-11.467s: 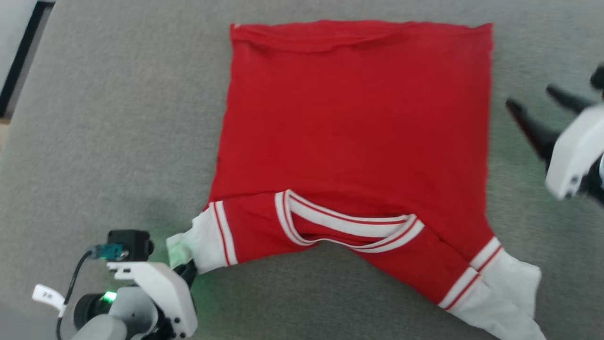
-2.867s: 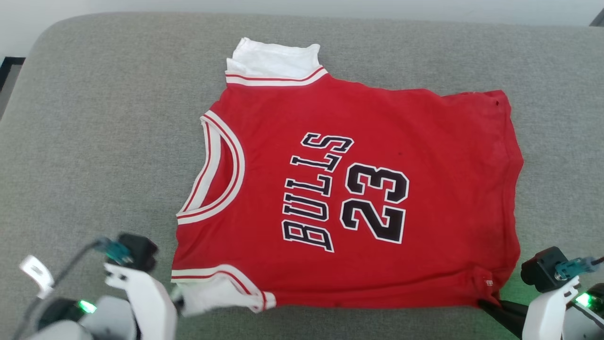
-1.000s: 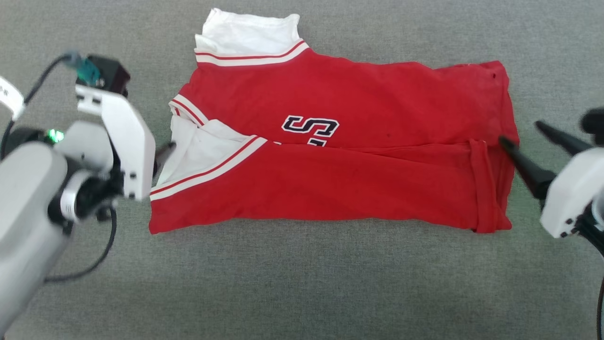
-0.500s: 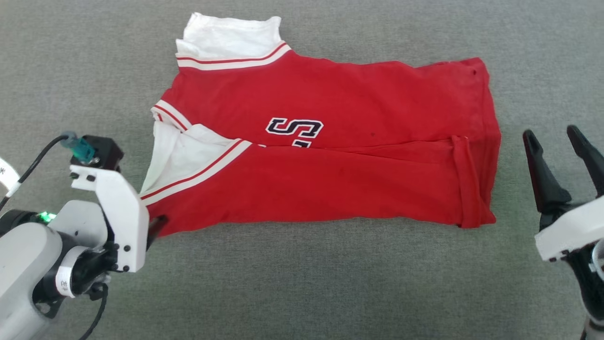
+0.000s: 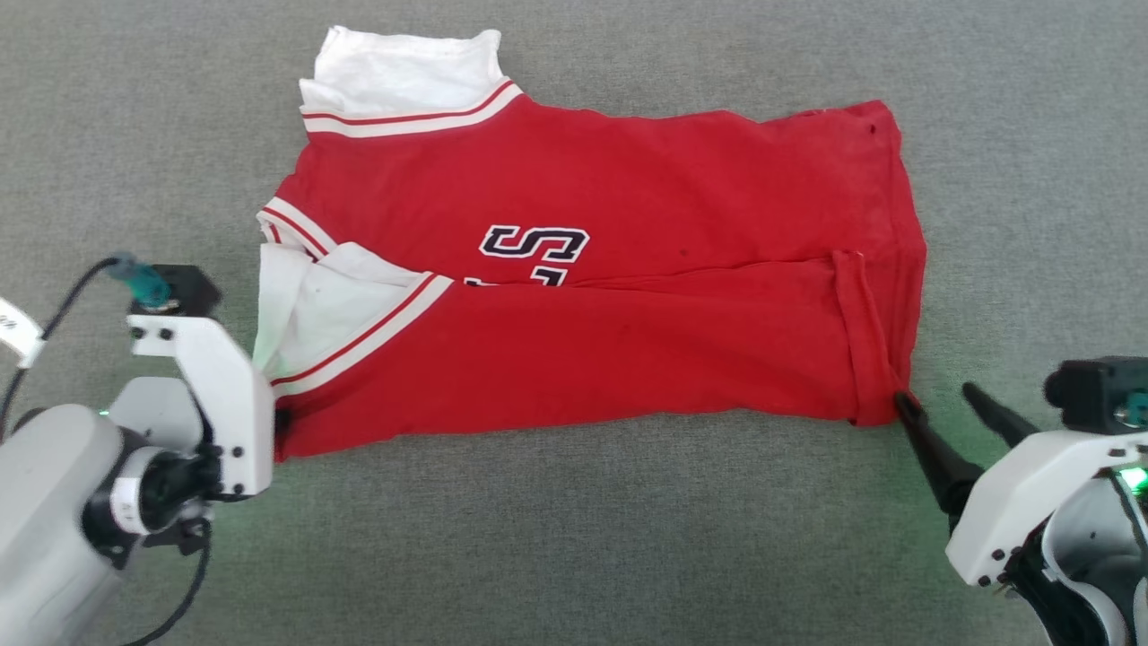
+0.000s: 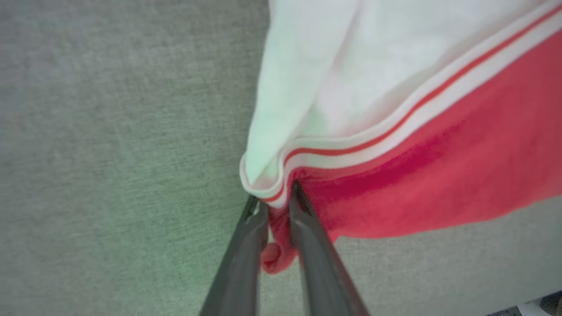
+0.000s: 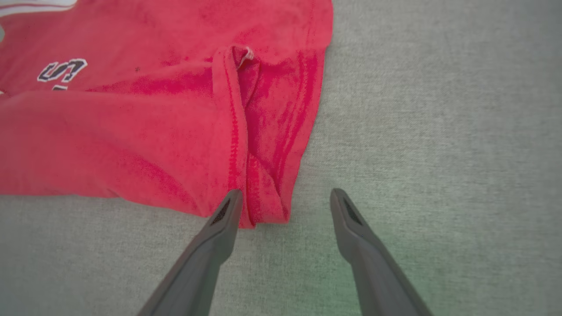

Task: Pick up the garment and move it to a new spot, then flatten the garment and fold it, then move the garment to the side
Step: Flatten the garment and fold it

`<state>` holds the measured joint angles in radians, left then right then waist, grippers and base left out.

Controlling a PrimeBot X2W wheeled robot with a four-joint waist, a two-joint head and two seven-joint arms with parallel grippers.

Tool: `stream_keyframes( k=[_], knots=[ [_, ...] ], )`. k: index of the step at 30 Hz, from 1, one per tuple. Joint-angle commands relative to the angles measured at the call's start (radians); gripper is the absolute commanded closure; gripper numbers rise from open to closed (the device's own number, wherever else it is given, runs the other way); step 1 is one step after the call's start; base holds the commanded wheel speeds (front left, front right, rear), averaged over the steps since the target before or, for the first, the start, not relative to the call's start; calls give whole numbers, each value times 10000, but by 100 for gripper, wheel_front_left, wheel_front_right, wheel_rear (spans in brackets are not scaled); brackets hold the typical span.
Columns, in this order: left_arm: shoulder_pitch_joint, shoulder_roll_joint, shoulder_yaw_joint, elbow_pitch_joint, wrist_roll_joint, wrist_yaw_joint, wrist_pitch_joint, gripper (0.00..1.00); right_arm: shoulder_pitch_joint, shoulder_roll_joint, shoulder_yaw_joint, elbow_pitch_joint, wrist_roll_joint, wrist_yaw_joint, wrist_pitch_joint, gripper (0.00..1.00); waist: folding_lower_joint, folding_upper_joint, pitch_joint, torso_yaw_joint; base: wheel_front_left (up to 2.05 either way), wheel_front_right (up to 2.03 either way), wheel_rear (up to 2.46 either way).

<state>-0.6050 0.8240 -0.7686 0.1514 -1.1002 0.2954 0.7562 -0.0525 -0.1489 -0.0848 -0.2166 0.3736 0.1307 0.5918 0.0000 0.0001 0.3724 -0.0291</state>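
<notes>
1. Grey cloth surface (image 5: 574, 556), one. It runs past every edge of the head view, so its full extent is cut off.
2. Garment (image 5: 583, 359), one. A red jersey lying flat mid-surface, its near half folded up over the front. The fold hides most of the lettering.
3. Claws, two. My left claw (image 6: 275, 195) is clamped on the garment's near left corner, with red cloth bunched between the fingers. In the head view its white housing hides the tips. My right claw (image 5: 934, 395) stands apart and straddles the near right corner, one fingertip above the hem.
4. White sleeves, two. The far sleeve (image 5: 404, 67) lies at the far left. The near sleeve (image 5: 323, 309) is partly covered by the fold.
5. Letters. One whole S (image 5: 534, 242), with an unreadable sliver of a second below it.
</notes>
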Motion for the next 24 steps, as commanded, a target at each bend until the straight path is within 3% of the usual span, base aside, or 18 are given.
stream_keyframes(
  k=[1, 11, 16, 18, 19, 20, 24],
  knots=[
    [229, -356, -398, 300, 82, -181, 49, 100, -99, -41, 40, 83, 155, 0, 535, 0, 0, -1, -2, 73, 0, 0, 0],
    [-123, -925, -558, 380, 249, -483, -112, 100, -1045, -287, -119, 878, 356, 0, 2744, 0, 0, -1, 38, 545, 0, 0, 0],
    [-242, -1144, -591, 378, 200, -536, -152, 100, -1549, -377, 387, 1939, 571, 2, 3926, 0, 0, -1, 104, 762, 0, 0, 0],
    [-292, -1227, -607, 418, 218, -565, -206, 100, -1627, -703, 889, 2417, 522, 3, 4368, 0, 0, -1, 129, 850, 0, 0, 0],
    [-295, -1252, -596, 472, 208, -543, -228, 100, -1614, -752, 1073, 2628, 708, 3, 4483, 63, 0, -1, 131, 882, 0, 0, 0],
    [-294, -1285, -547, 521, 188, -501, -313, 100, -1633, -876, 1143, 2777, 764, 3, 4546, 100, 0, -1, 135, 921, 0, 0, 0],
    [-205, -1223, -299, 561, 9, -411, -520, 100, -1740, -1365, 1093, 2831, 1056, 0, 4526, 100, 0, -1, 94, 1014, 0, 0, 0]
  ],
)
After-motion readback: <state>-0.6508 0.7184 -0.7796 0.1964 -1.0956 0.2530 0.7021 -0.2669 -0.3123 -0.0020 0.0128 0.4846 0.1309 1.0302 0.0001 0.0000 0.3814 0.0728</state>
